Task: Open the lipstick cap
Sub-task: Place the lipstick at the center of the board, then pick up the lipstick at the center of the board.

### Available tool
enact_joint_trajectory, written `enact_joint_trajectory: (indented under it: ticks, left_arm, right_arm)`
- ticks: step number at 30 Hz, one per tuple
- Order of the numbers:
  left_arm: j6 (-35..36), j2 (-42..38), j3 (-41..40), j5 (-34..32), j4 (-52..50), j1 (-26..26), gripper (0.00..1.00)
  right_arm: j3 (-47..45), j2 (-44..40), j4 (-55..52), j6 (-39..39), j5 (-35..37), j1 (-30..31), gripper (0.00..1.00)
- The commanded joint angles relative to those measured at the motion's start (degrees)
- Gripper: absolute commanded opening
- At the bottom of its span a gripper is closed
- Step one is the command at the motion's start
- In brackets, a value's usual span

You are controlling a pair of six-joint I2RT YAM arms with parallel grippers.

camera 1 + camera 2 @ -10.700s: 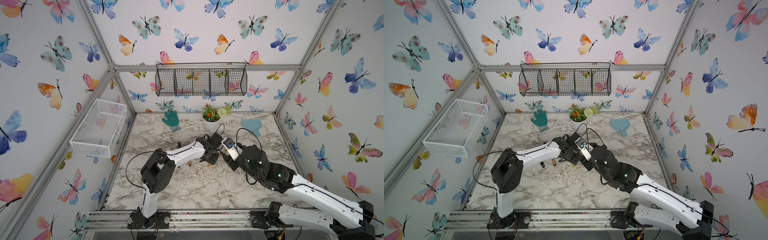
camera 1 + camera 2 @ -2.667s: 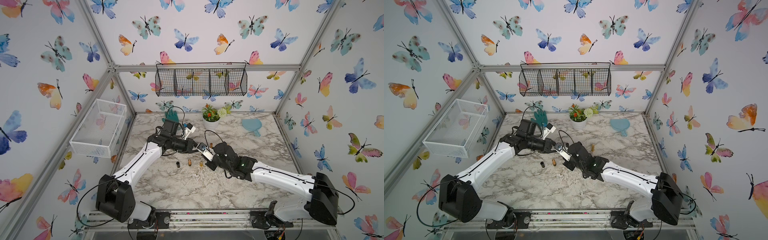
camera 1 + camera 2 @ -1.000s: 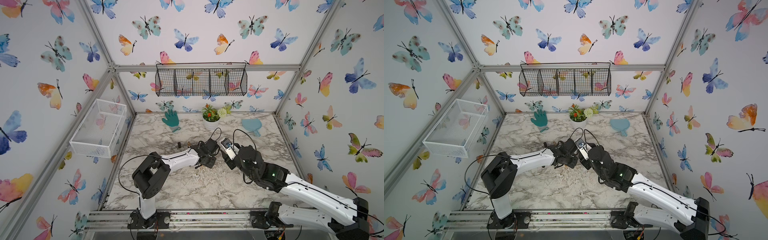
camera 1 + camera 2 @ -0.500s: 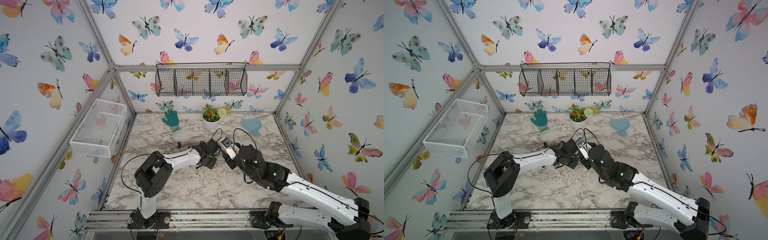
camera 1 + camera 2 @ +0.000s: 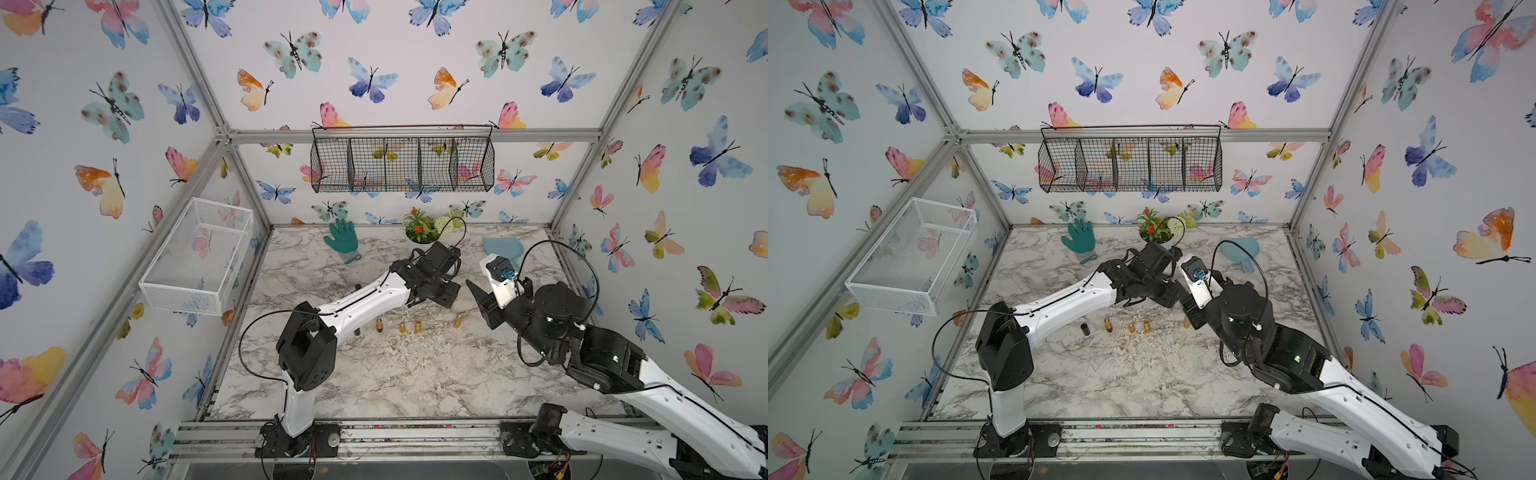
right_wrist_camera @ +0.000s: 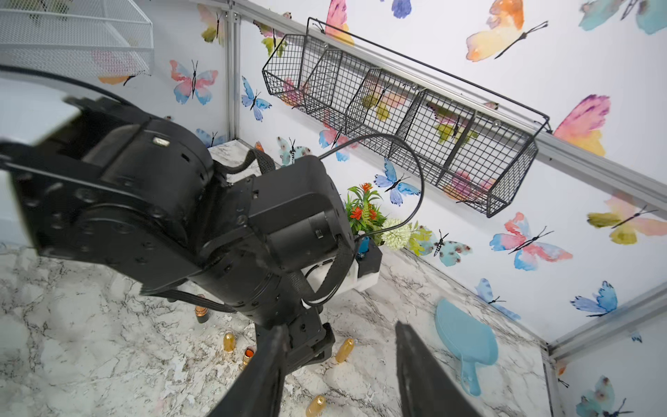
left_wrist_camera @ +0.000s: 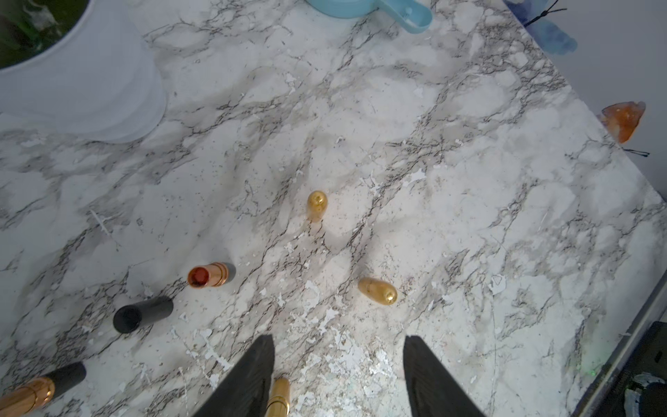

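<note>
In the left wrist view a gold lipstick stands between the wide-apart fingers of my left gripper, close beside one finger; the jaws do not clamp it. Two rounded gold caps rest on the marble beyond. In both top views the left gripper hangs open over the row of small tubes. My right gripper is open and holds nothing, just right of the left one.
An uncapped copper lipstick, a black cap and a copper-and-black lipstick lie nearby. A white flower pot, a teal glove and a blue scoop sit at the back. A wire basket hangs on the back wall.
The left jaws have gone from shut to wide apart, letting go of the gold lipstick. The left gripper has moved right and back; the right gripper has drawn off to the right.
</note>
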Motion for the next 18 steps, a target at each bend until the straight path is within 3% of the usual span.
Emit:
enact_joint_trajectory:
  ticks: [1,12,18]
  left_arm:
    - [1.0,5.7,2.7,1.7,-3.6,-1.7,0.61]
    - [1.8,13.3,6.9,1.6,-2.8,-3.8,0.66]
    - [1.8,15.9,7.1,2.1,-2.9,-4.1,0.5]
  right_arm:
    - [0.5,-0.7,-4.2,1.7,1.8,0.0,0.51]
    - [-1.6,-3.0,-5.7,2.4,4.1,0.0,0.51]
    - [-3.4,-3.0,-4.8,2.1,4.5,0.0,0.51]
